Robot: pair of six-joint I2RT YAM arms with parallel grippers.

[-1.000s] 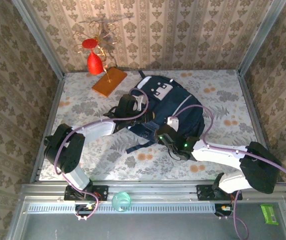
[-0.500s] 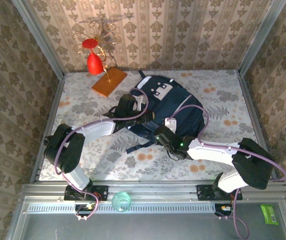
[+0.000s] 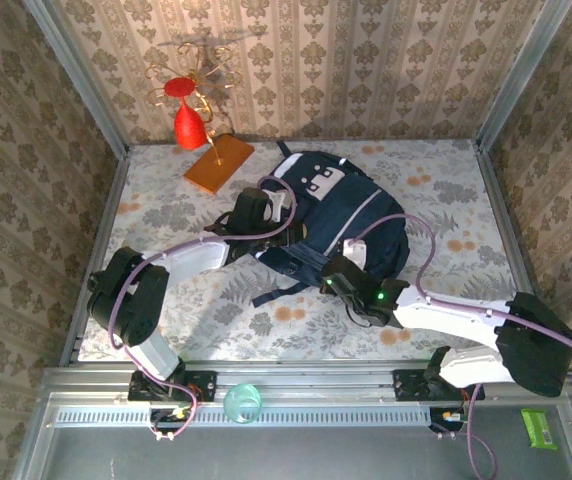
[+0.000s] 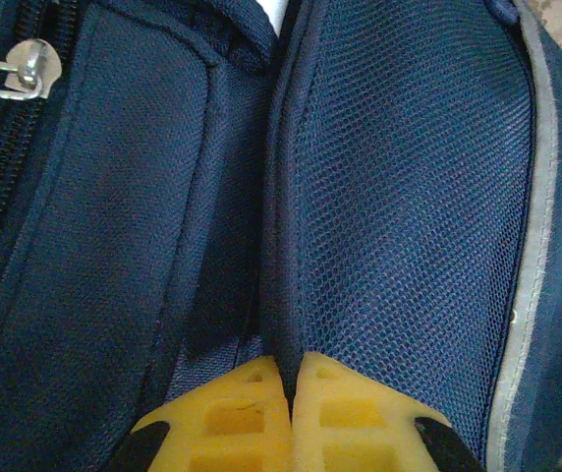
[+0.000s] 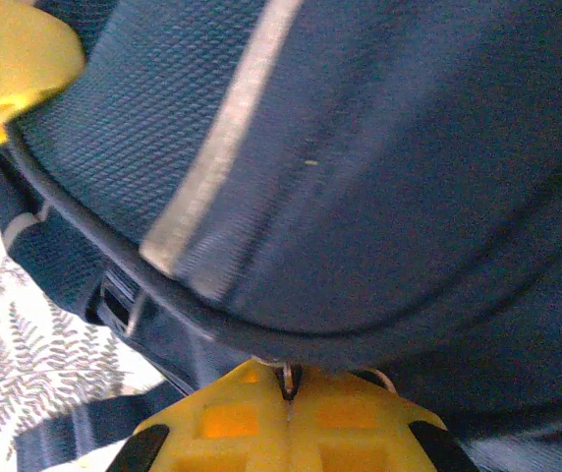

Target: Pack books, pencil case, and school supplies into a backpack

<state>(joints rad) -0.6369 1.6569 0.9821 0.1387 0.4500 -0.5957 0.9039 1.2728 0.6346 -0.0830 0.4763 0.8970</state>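
**Both tools clamped on the navy backpack**

Flat on the floral-print counter (image 3: 166, 205), near its middle, top end toward the far wall: backpack (image 3: 366, 215), navy woven fabric, soft and rounded. Grey-white patch (image 3: 322, 180) near the top. Near edge partly covered from above by the right arm, left flank by the left arm. Fingertips of both tools hard to make out in the overhead view. Nothing of the inside on show.

Left tool (image 4: 291, 385): yellow ribbed pads pressed together, pinching a raised fold of the backpack's navy mesh. Seen close, coarse honeycomb weave to the right of the fold and smoother padded panels to the left. Pale reflective stripe (image 4: 534, 206) down the right margin. Silver zipper tab (image 4: 21, 71) at upper left, cut off by the frame edge. Sliver of white (image 4: 276, 14) at the very top, too little to identify.

Right tool (image 5: 287, 395): pads shut tight, nipping a thin wire pull loop (image 5: 287, 377) at the backpack's lower seam, under a dark piped edge. Much of this view soft with blur. Blurred yellow shape (image 5: 11, 54) in the upper-left corner, cut off, unidentifiable. Dark webbing strap (image 5: 75, 431) across the fern-patterned counter at lower left.

Well apart at the far left corner: flat orange slab (image 3: 218, 163), with a red goblet shape (image 3: 188, 125) behind it.
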